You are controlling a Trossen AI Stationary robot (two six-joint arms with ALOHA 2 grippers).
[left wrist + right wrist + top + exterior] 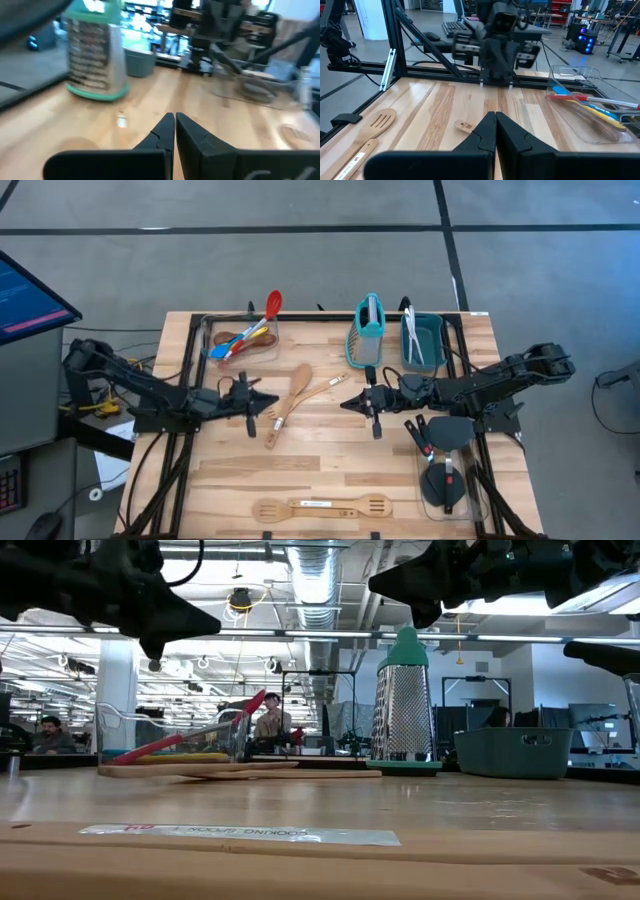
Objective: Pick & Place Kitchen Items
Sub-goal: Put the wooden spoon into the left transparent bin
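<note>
The whole desk [330, 460] is seen from straight above in the high view, at a distance, with floor shown past every edge but the near one. In the low view the desk is looked across level from its near edge, into the room behind; the teal box grater [405, 705] is seen upright near the far edge. The same grater [95, 52] is caught close in the left wrist view, faced toward the right side of the desk. The right wrist view is faced the opposite way, low over the boards; the clear container [590, 102] is shared with the high view [240, 335]
</note>
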